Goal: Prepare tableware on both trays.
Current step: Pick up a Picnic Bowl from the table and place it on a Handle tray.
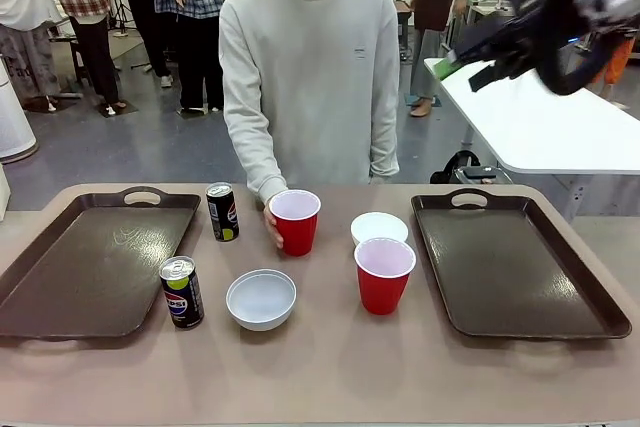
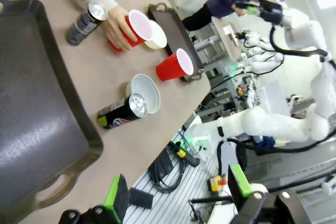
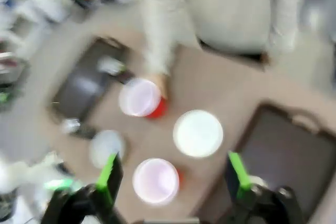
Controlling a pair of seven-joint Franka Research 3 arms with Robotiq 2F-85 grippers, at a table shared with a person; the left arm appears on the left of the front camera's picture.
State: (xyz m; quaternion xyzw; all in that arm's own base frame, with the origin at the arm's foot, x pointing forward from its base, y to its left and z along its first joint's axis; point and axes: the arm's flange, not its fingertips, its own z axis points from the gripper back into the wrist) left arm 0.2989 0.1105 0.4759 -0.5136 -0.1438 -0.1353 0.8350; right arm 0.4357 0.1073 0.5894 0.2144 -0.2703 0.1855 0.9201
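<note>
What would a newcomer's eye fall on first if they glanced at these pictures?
Two red cups stand out on the tan table between the left tray and the right tray. The person's hand grips the far red cup, while the near red cup stands free. The right gripper hangs open, high at the front view's upper right.

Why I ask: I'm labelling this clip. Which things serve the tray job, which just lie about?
Job: left tray, right tray, far red cup, near red cup, near bowl, far bowl, far can, near can.
Idle: white table, floor cables.
</note>
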